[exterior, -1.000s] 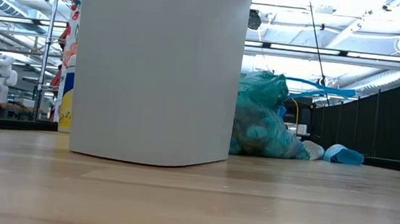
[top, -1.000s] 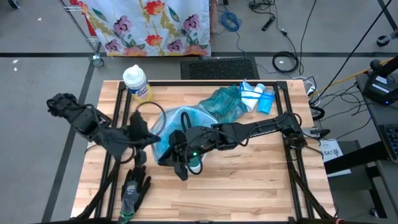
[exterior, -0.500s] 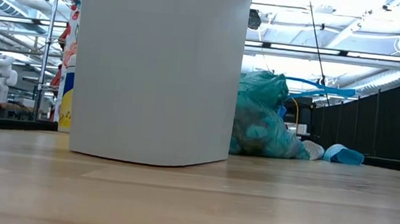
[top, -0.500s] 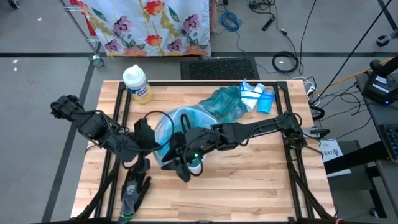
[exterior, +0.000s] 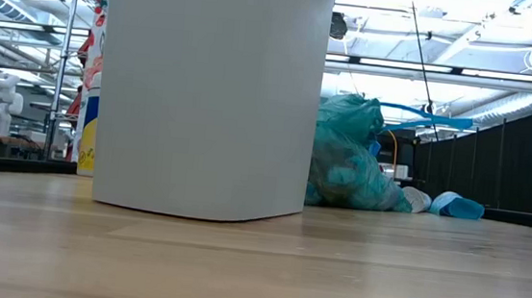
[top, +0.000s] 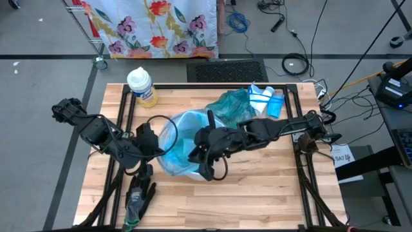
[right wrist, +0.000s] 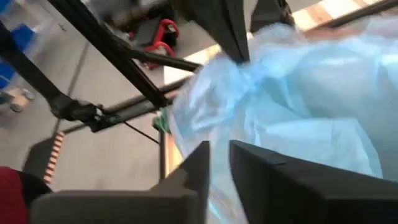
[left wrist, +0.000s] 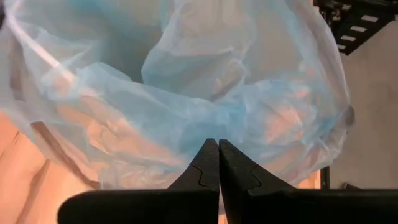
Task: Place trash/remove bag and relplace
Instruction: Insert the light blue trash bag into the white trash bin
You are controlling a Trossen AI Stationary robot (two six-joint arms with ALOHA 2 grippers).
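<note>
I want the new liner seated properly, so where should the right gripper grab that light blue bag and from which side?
Probably the loose bunched edge of the light blue bag on the right gripper's side, approached from above: the film billows slack there, while the left gripper is shut at the opposite edge.

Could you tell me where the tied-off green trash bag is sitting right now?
In the high view the full green trash bag lies near the table's back edge, a little right of the middle, between the bin's light blue liner and the folded blue bags.
</note>
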